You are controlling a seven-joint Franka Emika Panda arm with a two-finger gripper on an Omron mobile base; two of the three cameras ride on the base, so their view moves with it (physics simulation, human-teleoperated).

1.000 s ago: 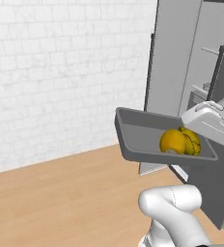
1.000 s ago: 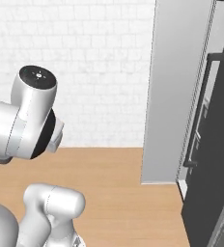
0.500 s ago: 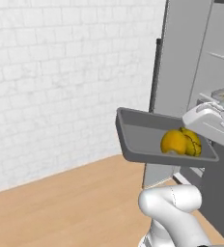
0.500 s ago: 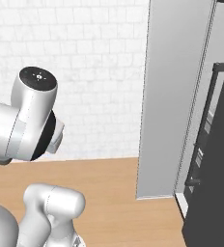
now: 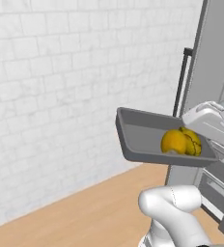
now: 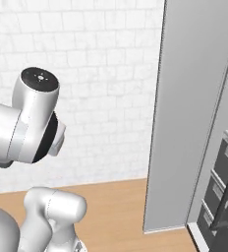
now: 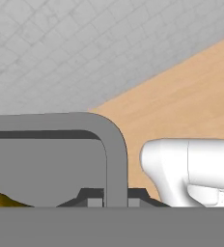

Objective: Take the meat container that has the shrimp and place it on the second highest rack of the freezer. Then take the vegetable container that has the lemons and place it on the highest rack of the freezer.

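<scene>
Lemons (image 5: 181, 142) — two, in one grey tray (image 5: 143, 137); claw (image 7: 115, 198) clamped on tray rim.

Grey tray (image 5: 138, 140) carries two lemons (image 5: 181, 142).

A kitchen in a home is showing here: a white tiled wall (image 5: 61, 96) is running behind a pale wooden floor (image 5: 85, 212), and a tall grey freezer (image 6: 199, 113) is standing just past the arm, its grey drawers (image 6: 219, 182) and long dark bar handle (image 5: 183, 79) marking it as a built-in appliance. Food is pointing the same way, with yellow lemons (image 5: 181, 141) lying in a grey container (image 5: 138, 137) held out in front of the freezer.
</scene>
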